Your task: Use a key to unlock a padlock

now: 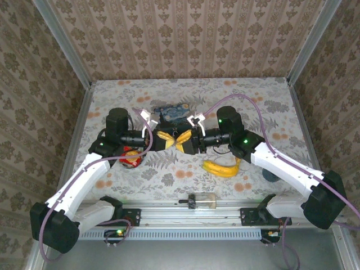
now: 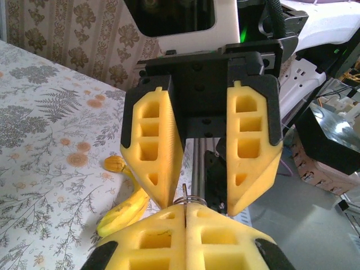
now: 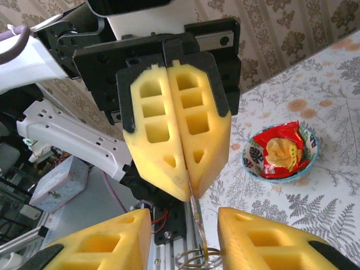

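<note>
My two grippers meet tip to tip above the middle of the table. The left gripper (image 1: 167,139) (image 2: 185,209) is shut on a thin metal key (image 2: 184,194) (image 3: 194,209), whose end and wire ring (image 2: 192,198) (image 3: 198,260) stick out of its yellow fingertips. Facing it, the right gripper (image 1: 183,140) (image 3: 184,218) stands open, its fingers on either side of the key and ring without pinching them. I cannot make out the padlock for certain. A small dark shape (image 1: 269,175) peeks out beside the right forearm.
A blue painted tin box (image 1: 171,111) lies just behind the grippers. A banana (image 1: 222,167) (image 2: 121,209) rests under the right arm. A bowl with a red packet (image 1: 130,159) (image 3: 283,151) sits under the left arm. A clear cylinder with a black cap (image 1: 202,201) lies on the front rail.
</note>
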`<state>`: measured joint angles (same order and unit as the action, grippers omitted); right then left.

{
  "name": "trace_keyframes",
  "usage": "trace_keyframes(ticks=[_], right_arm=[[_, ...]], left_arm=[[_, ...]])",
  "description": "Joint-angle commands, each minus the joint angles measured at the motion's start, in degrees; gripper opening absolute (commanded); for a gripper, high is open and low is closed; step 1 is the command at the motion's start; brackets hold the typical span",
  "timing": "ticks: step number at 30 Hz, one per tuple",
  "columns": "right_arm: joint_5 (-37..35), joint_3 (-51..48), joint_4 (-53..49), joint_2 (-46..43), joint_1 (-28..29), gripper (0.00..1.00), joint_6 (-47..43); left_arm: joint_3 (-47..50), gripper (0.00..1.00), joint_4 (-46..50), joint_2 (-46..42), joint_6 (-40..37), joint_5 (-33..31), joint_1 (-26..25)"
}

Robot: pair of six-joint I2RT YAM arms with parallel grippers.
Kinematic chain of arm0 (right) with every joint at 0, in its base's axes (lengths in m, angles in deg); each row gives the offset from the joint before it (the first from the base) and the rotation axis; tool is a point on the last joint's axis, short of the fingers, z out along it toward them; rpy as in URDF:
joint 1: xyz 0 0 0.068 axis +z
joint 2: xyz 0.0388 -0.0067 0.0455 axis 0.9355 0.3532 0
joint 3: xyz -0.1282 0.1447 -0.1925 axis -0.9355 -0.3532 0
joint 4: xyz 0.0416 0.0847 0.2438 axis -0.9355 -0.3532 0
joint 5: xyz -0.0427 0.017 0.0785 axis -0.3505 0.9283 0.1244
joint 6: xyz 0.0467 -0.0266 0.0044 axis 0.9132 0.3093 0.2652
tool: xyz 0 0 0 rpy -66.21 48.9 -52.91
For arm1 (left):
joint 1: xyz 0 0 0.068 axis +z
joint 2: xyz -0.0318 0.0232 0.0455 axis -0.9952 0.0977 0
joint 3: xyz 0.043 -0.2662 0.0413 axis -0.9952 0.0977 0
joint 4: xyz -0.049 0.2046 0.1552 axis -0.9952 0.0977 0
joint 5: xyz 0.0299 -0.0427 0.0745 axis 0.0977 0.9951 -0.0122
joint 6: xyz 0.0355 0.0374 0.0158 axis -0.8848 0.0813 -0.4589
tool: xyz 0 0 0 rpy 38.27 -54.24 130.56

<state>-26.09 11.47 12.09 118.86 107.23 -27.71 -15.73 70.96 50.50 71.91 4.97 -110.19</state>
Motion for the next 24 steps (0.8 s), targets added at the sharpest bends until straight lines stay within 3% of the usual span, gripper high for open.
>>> trace_keyframes(ticks=[1, 5, 19, 24], right_arm=[[1.26, -0.85, 2.52, -1.12, 0.28, 0.33, 1.15], [2.22, -0.74, 2.63, -0.53, 0.41, 0.29, 1.49], [-2.93, -0.1, -1.14, -0.19, 0.35, 0.36, -0.07], [-3.84, 0.55, -2.71, 0.03, 0.41, 0.47, -0.79]], left_arm=[[-2.03, 0.0, 0.75, -1.49, -1.28, 0.48, 0.1], [-2.2, 0.0, 0.81, -1.59, -1.2, -0.15, 0.14], [-2.12, 0.0, 0.44, -2.07, -0.58, 0.46, 0.45], [-2.03, 0.0, 0.46, -2.2, -0.43, 0.26, 0.4]])
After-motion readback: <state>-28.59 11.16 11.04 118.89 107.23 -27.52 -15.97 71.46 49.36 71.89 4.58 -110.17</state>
